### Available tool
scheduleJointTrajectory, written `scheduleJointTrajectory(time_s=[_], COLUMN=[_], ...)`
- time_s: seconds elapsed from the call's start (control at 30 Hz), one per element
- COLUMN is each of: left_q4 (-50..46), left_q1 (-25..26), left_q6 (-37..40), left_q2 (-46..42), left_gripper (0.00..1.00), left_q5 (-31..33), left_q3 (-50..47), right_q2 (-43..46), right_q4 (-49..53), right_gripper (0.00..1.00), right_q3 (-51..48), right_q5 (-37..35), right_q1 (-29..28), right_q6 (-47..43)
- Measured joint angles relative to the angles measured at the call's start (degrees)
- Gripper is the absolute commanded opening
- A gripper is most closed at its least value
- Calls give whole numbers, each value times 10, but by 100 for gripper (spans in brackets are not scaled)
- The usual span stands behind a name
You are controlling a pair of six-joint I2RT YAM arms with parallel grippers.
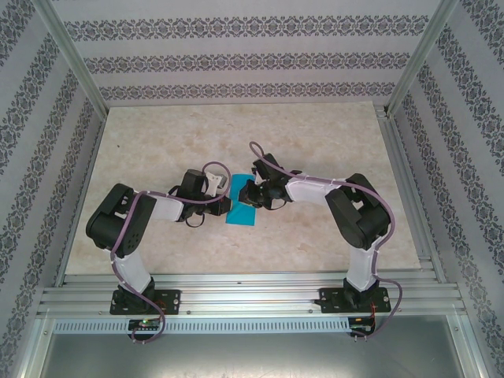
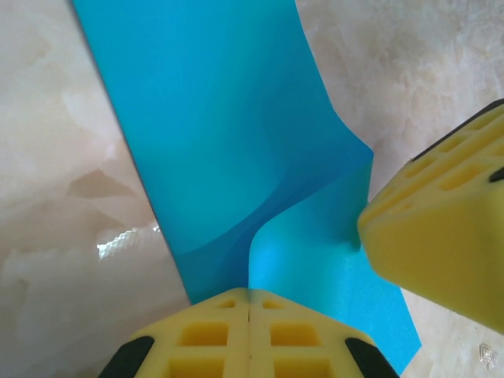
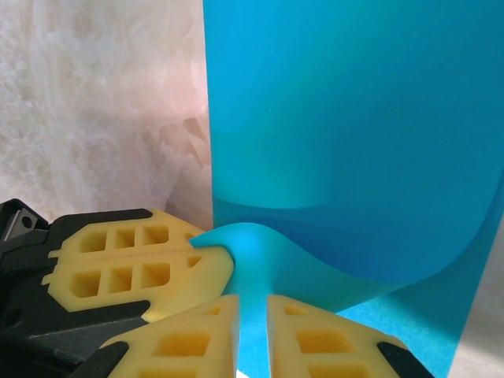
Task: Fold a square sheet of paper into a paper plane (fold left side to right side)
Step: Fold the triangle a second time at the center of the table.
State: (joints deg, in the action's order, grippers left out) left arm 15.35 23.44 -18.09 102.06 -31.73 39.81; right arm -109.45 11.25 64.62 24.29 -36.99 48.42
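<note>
A pale marbled tabletop [image 1: 315, 142] is seen, closed in by patterned walls [image 1: 236, 59], and the teal sheet [image 1: 241, 211] is found near its middle, between the two arms. From above the sheet is read as a narrow, slightly tilted oblong rather than a full square, which suggests that one side is being carried over the other. In the left wrist view the left claw [image 2: 249, 303] is seen closed, its yellow pads pressed flush together on a lifted edge of the sheet [image 2: 228, 118], which is buckled upward into them. In the right wrist view the right claw [image 3: 252, 311] is seen with its pads a little apart. The raised paper [image 3: 346, 118] is threaded through the narrow gap, so a firm pinch is not shown there. The paper is curved and bowed in both wrist views, and no sharp crease can be made out. The left-to-right fold is therefore judged to be under way but not finished: the flap has yet to be laid flat, lined up and pressed. No point, centre ridge or wings are visible, so nearly all of the plane is judged to be left.
</note>
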Motion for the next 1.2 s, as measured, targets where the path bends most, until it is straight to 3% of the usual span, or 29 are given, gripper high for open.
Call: scheduleJointTrajectory(time_s=[1.2], left_q4=[2], left_q1=[0], left_q6=[-14], left_q2=[6], left_gripper=[0], left_q5=[-1], left_q3=[6], right_q2=[-20], right_q4=[-13], right_gripper=[17], right_q3=[0], right_q5=[6], right_q1=[-8], right_q6=[12])
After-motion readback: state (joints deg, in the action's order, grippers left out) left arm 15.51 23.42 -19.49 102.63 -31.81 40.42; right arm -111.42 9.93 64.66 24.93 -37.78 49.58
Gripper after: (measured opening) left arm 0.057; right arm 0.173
